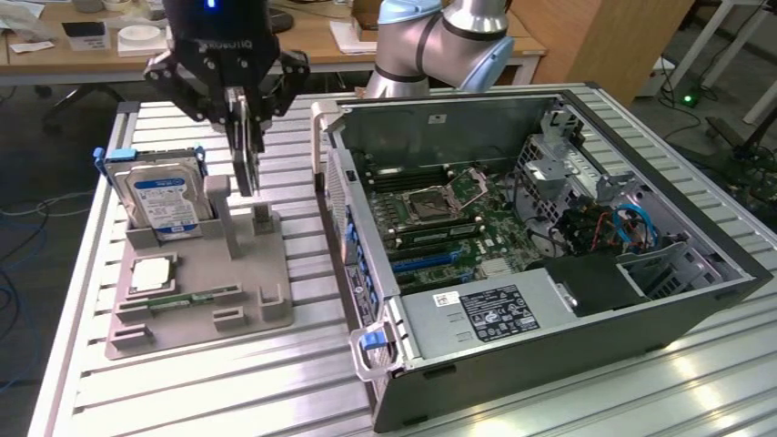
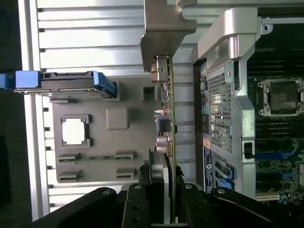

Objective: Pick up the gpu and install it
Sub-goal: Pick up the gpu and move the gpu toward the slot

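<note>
End effector (image 1: 243, 116) narrow, clamped on gpu (image 1: 247, 162), card on edge, over gray holder (image 1: 195, 320), nr PC case (image 1: 534, 378)

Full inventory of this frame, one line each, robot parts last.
Slatted aluminium table: 1, silver, under everything
Grey plastic parts holder: 1, grey, on table
Silver hard drive with blue label: 1, silver, upright in holder
Square silver processor chip: 1, silver, flat on holder
Narrow green memory stick: 1, green, lying in holder
Open black computer case: 1, black, exterior view's right
Thin green-and-black gpu card: 1, green/black, in claw
Claw: 1, black, shut on card
Robot arm: 1, silver and blue, behind case
</note>
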Available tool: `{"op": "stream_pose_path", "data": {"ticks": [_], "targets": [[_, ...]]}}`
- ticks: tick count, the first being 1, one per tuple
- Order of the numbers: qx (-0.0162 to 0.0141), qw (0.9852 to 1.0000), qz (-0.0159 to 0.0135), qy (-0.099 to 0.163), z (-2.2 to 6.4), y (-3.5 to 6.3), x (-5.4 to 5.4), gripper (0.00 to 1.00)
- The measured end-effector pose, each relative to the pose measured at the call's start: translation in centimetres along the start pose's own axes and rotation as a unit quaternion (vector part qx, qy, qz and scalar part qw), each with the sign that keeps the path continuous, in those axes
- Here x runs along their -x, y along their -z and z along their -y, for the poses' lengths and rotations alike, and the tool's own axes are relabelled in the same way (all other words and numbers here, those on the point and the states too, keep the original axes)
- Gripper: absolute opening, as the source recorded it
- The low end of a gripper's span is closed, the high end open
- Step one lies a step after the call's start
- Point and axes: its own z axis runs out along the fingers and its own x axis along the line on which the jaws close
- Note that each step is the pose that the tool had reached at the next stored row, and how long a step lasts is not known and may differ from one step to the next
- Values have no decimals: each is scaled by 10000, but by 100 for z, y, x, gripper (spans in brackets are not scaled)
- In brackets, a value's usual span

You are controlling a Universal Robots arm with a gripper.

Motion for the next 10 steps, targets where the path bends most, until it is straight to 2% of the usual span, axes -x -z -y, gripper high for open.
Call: {"op": "stream_pose_path", "data": {"ticks": [1, 2, 7, 10], "targets": [[1, 10000, 0, 0, -2, 49, 1, 28], [3, 10000, 0, 0, -10, 227, 5, 28], [8, 10000, -1, 0, -21, 452, 9, 28], [18, 10000, 0, 0, -22, 478, 10, 28]]}}
